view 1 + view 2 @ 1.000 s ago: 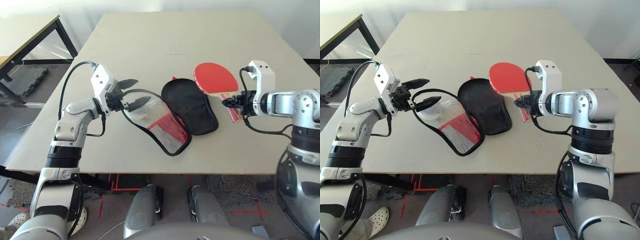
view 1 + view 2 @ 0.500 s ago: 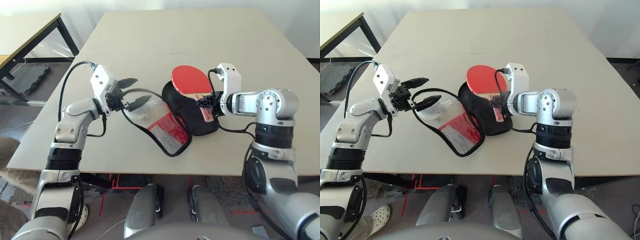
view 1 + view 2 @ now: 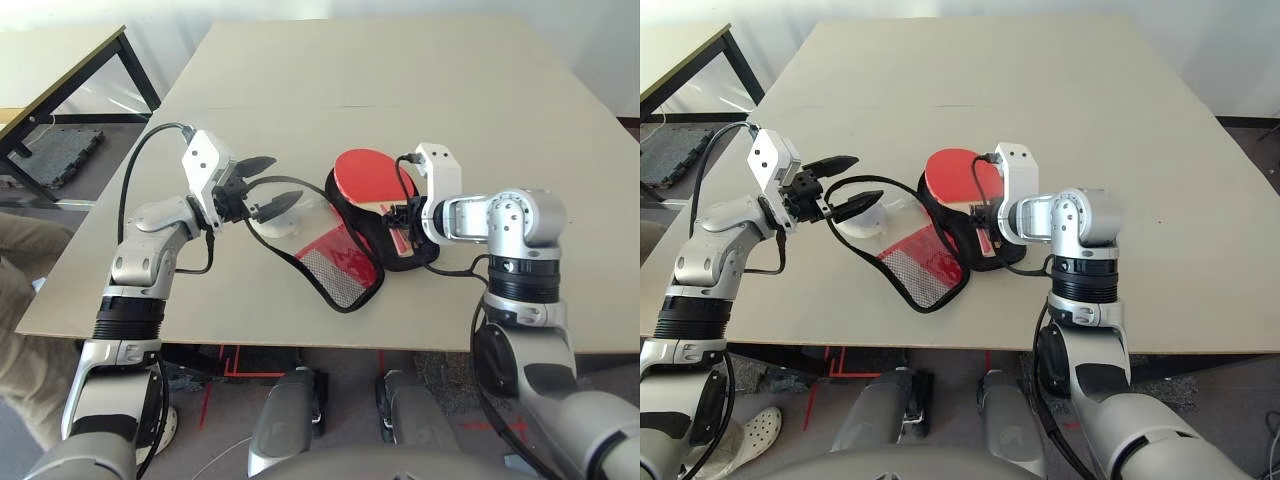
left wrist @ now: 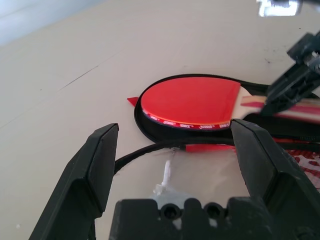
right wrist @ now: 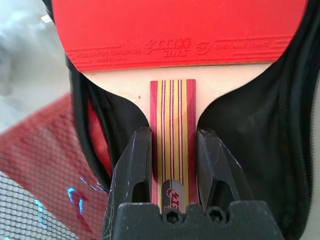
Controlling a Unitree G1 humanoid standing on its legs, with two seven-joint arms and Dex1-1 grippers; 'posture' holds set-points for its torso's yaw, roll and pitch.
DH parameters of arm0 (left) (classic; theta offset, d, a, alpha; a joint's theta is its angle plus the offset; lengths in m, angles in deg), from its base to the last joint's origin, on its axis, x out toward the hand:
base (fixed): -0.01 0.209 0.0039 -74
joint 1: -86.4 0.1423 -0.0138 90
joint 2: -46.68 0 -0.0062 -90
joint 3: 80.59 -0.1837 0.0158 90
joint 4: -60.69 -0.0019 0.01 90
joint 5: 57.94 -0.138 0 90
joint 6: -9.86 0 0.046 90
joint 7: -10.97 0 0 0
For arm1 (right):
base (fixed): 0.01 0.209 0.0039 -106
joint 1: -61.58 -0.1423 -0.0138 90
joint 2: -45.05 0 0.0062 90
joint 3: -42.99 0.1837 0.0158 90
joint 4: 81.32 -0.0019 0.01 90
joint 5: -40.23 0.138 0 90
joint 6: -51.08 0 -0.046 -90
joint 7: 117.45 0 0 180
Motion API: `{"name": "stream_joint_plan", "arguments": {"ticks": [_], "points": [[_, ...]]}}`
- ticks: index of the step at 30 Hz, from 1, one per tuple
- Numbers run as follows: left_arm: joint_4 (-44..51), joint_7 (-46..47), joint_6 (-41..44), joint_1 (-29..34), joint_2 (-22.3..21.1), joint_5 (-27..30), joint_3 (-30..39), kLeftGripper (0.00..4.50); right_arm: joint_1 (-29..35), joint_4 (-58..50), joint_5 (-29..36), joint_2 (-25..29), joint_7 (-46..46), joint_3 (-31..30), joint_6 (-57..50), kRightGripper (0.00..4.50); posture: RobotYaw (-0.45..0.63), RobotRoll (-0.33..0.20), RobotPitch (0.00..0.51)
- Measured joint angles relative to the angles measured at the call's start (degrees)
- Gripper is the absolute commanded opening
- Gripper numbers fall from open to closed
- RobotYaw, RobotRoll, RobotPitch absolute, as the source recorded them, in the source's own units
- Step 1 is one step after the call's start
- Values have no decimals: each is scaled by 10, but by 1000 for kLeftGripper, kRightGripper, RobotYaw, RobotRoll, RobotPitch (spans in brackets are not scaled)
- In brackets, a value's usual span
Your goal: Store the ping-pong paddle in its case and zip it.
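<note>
Right end effector (image 5: 173,172): clamped on paddle handle (image 5: 173,130) | left end effector (image 4: 175,165): fingers apart

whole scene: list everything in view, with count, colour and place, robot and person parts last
round red-faced rubber ping-pong paddle: one, red with striped wooden handle, over the case's black half
open soft zip case: one, black lining, red and clear front flap with white mesh, on the table
large flat table: one, beige, in front of the robot
second table: one, pale top, dark legs, beyond the large table's left side
floor mats: several, dark grey, on the floor
floor tape: several strips, red, below the near table edge
left gripper: one, black, open by the case flap
right gripper: one, black, closed on the paddle's handle
robot forearms: two, silver, left and right
person's leg and shoe: beige trouser, white shoe, at the left
</note>
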Motion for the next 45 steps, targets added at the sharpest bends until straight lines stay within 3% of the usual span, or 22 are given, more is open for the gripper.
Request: {"name": "stream_joint_plan", "arguments": {"ticks": [6, 10, 15, 16, 20, 25, 31, 40, 45], "points": [[0, 1, 2, 0, 0, 0, 0, 4500, 8, 1, -8, 0, -4, -14, 14, 1107, 58, 0, 82], [0, 0, 4, 0, 0, 0, 0, 4500, 8, 6, -8, 5, -19, -22, 17, 2416, 57, 0, 80], [0, 0, 4, 0, -3, 0, 0, 4500, 8, 4, -7, 28, -35, -27, 16, 4361, 58, 0, 74], [-1, 0, 4, 0, -6, 0, 0, 4500, 8, 3, -7, 38, -40, -30, 16, 4472, 59, 0, 73], [0, -2, 9, 1, -26, 0, 5, 4500, 13, -26, 6, 96, -85, -40, 55, 4472, 62, 0, 72], [0, -15, 13, 18, -61, 2, 13, 4500, 65, -71, 34, 184, -220, -38, 256, 4472, 63, 0, 71], [-14, -53, 16, 44, -143, 2, 39, 4500, 110, 10, 22, 329, -349, -18, 440, 4472, 60, 0, 70], [-33, -121, 18, 65, -197, -34, -6, 4500, 116, 46, 29, 350, -410, -6, 503, 4472, 54, 0, 77], [-32, -138, 22, 66, -183, -66, -64, 4500, 126, 48, 31, 350, -414, -7, 504, 4472, 38, 0, 83]]}}
